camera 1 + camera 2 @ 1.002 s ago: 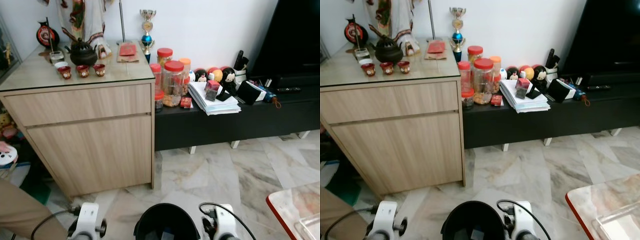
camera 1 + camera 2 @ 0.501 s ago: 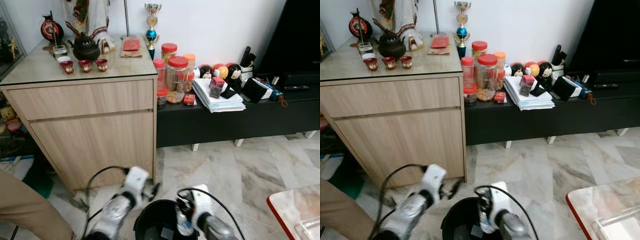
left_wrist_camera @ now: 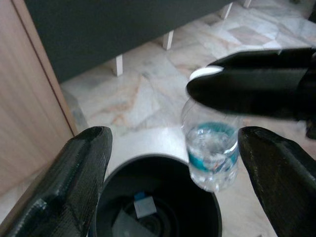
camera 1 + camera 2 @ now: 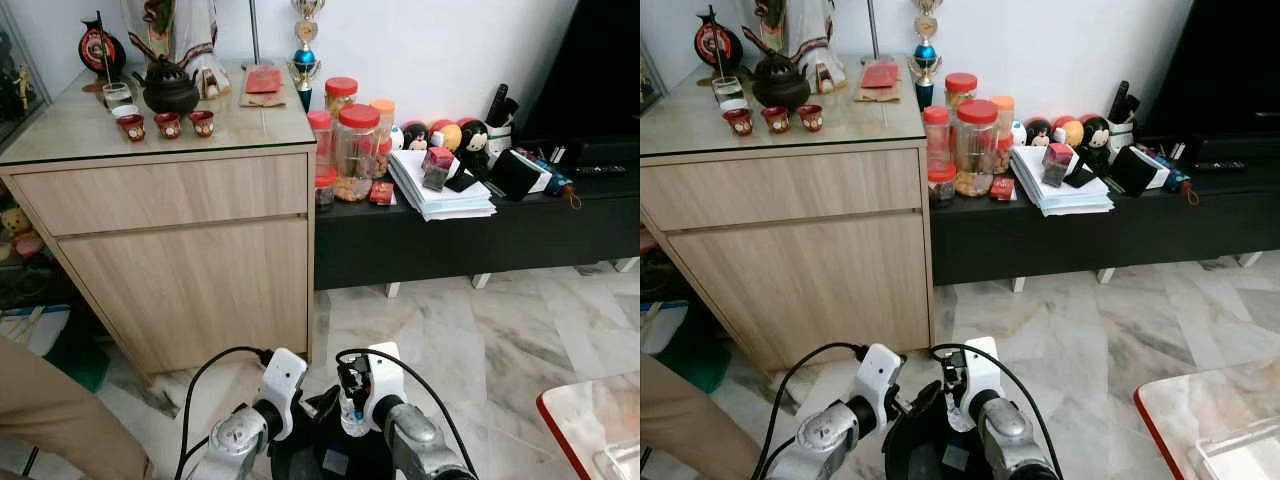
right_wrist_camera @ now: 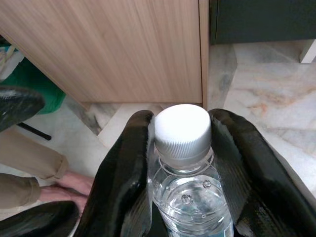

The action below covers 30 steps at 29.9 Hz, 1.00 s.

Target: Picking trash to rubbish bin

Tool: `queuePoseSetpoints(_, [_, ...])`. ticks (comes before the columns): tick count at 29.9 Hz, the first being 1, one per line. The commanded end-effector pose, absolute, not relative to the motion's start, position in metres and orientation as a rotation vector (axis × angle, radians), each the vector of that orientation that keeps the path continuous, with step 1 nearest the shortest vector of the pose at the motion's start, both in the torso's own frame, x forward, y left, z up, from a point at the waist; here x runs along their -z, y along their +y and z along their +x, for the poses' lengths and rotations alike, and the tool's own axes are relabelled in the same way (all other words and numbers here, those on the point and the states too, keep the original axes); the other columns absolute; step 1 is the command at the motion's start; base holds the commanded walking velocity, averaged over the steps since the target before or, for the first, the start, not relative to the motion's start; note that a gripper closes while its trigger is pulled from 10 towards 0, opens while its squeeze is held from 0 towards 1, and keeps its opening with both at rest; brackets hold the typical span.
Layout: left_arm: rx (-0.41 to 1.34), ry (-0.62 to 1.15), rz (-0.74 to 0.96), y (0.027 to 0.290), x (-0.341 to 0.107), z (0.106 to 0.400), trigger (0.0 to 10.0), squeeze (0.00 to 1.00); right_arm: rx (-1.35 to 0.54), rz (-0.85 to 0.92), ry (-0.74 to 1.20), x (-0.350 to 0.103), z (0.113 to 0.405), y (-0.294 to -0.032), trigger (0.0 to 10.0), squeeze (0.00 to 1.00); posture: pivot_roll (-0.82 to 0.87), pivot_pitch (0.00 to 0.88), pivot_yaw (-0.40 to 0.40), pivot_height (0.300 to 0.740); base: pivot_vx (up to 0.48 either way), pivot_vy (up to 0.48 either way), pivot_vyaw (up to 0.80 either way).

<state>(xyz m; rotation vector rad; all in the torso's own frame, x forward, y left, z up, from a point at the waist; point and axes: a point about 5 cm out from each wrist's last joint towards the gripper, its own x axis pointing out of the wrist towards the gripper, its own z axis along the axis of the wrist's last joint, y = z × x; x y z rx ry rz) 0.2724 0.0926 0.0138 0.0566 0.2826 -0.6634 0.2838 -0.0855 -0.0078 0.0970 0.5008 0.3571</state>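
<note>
Right end effector [image 5: 180, 163] clamped on water bottle [image 3: 211, 157] neck, bottle hanging just over black bin [image 3: 158, 207] rim. Left end effector [image 3: 173, 163] wide open, empty, beside it. Pickup done, only drop left imo. Some scraps already inside.

The water bottle [image 5: 186, 182] is clear plastic with a white ribbed cap and a teal label band. The rubbish bin [image 3: 155, 207] is black inside and out. The right gripper [image 5: 183, 148] and left gripper [image 3: 173, 177] have black fingers on silver arms. The floor [image 4: 480, 330] is cream marble veined grey and brown. The cabinet [image 4: 180, 250] is pale wood grain; the low bench [image 4: 470, 240] black. The jars [image 4: 357, 150] have red lids.
</note>
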Motion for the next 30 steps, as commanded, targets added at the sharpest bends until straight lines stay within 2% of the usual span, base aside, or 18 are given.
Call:
queuePoseSetpoints(1, [0.682,0.308,0.031,0.092,-0.013,0.27,10.0,0.0,-0.353,0.088,0.497,0.006,0.286,-0.083,10.0,0.0,0.19,0.082,-0.039,0.74,0.0,0.0,0.0])
queuePoseSetpoints(4, [0.727,0.353,0.079,0.092,-0.007,0.265,10.0,0.0,-0.35,0.068,0.511,0.008,0.285,-0.082,10.0,0.0,0.2,0.082,-0.036,0.74,0.0,0.0,0.0])
queuePoseSetpoints(28, [0.681,0.38,0.09,0.102,-0.006,0.258,10.0,0.0,-0.322,0.056,0.52,0.009,0.284,-0.083,10.0,0.0,0.2,0.084,-0.034,0.74,0.0,0.0,0.0])
queuePoseSetpoints(29, [0.682,0.38,0.091,0.102,-0.007,0.258,10.0,0.0,-0.322,0.057,0.521,0.009,0.284,-0.083,10.0,0.1,0.2,0.084,-0.034,0.74,0.0,0.0,0.0])
queuePoseSetpoints(30, [0.683,0.38,0.092,0.102,-0.007,0.258,10.0,0.0,-0.322,0.058,0.521,0.009,0.284,-0.083,10.0,0.1,0.2,0.084,-0.034,0.74,0.0,0.0,0.0])
